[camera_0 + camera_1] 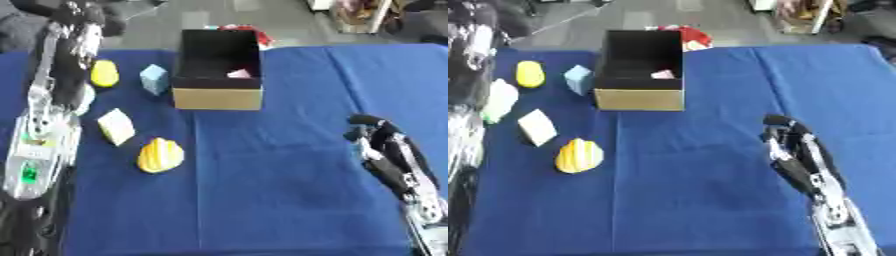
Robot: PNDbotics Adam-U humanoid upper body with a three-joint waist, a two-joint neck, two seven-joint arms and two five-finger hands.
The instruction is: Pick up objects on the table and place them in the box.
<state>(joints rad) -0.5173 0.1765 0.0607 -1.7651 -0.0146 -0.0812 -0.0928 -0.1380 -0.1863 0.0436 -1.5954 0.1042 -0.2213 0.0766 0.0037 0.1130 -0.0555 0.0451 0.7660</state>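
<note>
Landmark: an open cardboard box (pixel 217 98) with a black inside and a tan front wall, standing upright on the blue tablecloth (pixel 289 190), its long axis running across my view. I log everything else against it.

Inside the box: one small pink piece (pixel 239 74), lying against the right wall toward the near side.

Just left of the box: a light blue block (pixel 154 79), standing on the cloth, apart from the box wall.

Farther left of the box: a yellow oblong fruit-shaped object (pixel 104 73), long axis pointing away from me, roughly parallel to the box's side.

Left of the box, toward the cloth's left edge: a pale white-green rounded object (pixel 499 100), long axis near upright in the view.

Near-left of the box: a cream-white block (pixel 115 126), tilted so that a corner points toward me.

Nearer still, left of the box's front: a yellow-orange ribbed rounded object (pixel 160 155), its narrower end pointing away and slightly right.

Behind the box: something red and white (pixel 691 36), partly hidden by the back wall.

My right hand (pixel 378 140) hovers well right of and nearer than the box, fingers curled inward, holding nothing.

My left arm (pixel 45 125) runs along the left edge; I can make out its hand and fingers at the top.
</note>
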